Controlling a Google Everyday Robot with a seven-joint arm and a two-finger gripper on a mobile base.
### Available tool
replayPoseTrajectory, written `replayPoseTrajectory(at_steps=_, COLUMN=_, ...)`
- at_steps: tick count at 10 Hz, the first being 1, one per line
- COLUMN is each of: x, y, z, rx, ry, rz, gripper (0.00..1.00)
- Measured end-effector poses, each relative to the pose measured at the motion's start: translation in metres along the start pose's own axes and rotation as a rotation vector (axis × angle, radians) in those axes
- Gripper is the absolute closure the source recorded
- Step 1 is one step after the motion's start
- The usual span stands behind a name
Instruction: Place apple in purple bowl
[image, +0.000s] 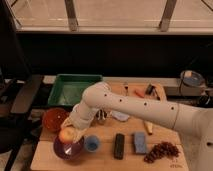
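Yellow-orange apple (66, 134) | in claw (68, 134) | above purple bowl (65, 149)

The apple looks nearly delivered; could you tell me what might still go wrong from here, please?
The apple sits at the gripper, above the purple bowl. Released off-centre, it might strike the rim and roll onto the board. The small blue cup and the orange-red bowl stand close on either side, so the retreating arm could knock either.

You see a wooden table (161, 131) before a dark wall (115, 55), bright windows (120, 11) above, a chair (24, 97) left; the gripper (69, 131) hangs front-left.
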Motion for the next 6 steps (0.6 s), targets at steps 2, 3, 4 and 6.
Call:
replayPoseTrajectory(at_steps=2, x=-0.0027, y=0.0001, z=0.0073, rx=0.000, ry=-0.056, rz=-0.005, gripper=0.49)
replayPoseTrajectory(at_steps=3, x=-0.0056, y=-0.0015, z=0.0116, rx=-0.001, ry=-0.069, rz=-0.010, gripper=0.39)
replayPoseTrajectory(at_steps=4, x=-0.0051, y=-0.0018, z=0.0128, rx=0.004, ry=-0.079, rz=-0.009, gripper=0.32)
replayPoseTrajectory(at_steps=6, x=-0.0012, y=-0.0003, z=0.0099, rx=0.020, ry=-0.078, rz=0.003, gripper=0.27)
